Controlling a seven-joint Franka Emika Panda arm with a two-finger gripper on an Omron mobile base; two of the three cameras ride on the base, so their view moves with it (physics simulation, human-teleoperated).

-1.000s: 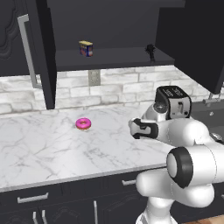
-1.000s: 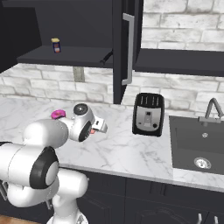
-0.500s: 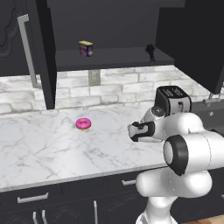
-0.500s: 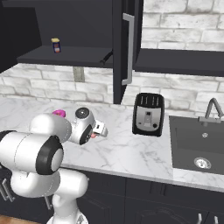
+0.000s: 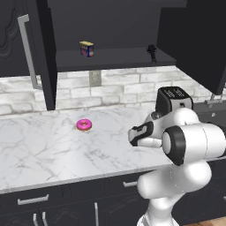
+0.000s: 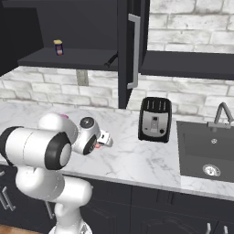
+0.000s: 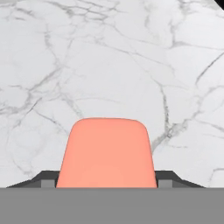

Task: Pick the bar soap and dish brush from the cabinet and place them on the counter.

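Seen along the two-finger gripper point(image 7: 106, 183): clamped on the salmon-orange, rounded-rectangular bar soap point(image 7: 106, 153), held between two dark finger tips point(image 7: 43, 180) above the white, grey-veined marble counter point(image 7: 109, 57) — no contact with the slab visible.

From the left base camera: white arm folded low over the counter's point(image 5: 53, 150) front edge towards its right end, dark hand point(image 5: 140, 133) pointing left. Pink frosted donut point(image 5: 84, 125) lying farther left, towards the back edge, well apart from the hand. Black toaster point(image 5: 173, 100) just behind the arm.

Above — dark black wall cabinet point(image 5: 44, 53) with doors swung open, silver bar handle showing. On its inner shelf: small yellow-and-blue box point(image 5: 86, 48) towards the left end, thin black dish brush point(image 5: 152, 52) at the right end.

From the right base camera: a glimpse of orange soap point(image 6: 97, 146) at the hand, over the counter point(image 6: 132, 155) near its front edge; toaster point(image 6: 155, 119) to the right, dark sink point(image 6: 205, 151) at the far right end.
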